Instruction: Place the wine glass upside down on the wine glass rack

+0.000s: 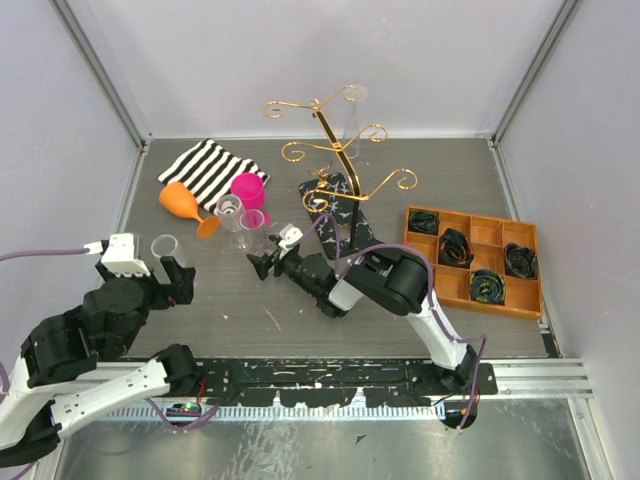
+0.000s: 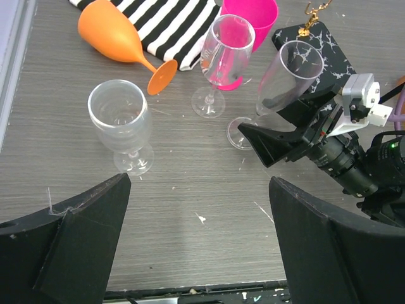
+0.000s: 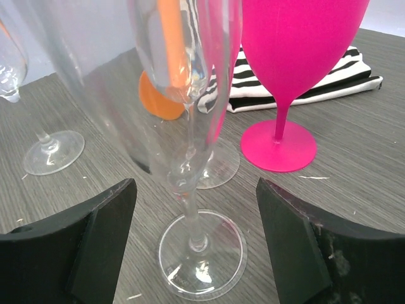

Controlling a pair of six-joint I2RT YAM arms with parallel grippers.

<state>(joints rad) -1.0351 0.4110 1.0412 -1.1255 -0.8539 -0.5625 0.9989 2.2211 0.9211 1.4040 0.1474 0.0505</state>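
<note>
The gold wire wine glass rack (image 1: 330, 140) stands at the back on its black marbled base (image 1: 338, 205); a corner of that base shows in the left wrist view (image 2: 316, 44). Two clear flutes (image 1: 252, 222) (image 1: 229, 210) stand before a pink glass (image 1: 248, 190). My right gripper (image 1: 262, 264) is open, its fingers either side of the nearer flute's stem (image 3: 193, 190) just above its foot (image 3: 201, 253), not touching. A short clear wine glass (image 2: 120, 120) stands upright at the left. My left gripper (image 2: 199, 183) is open and empty, near and right of that glass.
An orange glass (image 1: 180, 203) lies on its side by a black-and-white striped cloth (image 1: 210, 168). An orange compartment tray (image 1: 470, 262) with black coiled items sits at the right. Grey walls enclose the table on three sides.
</note>
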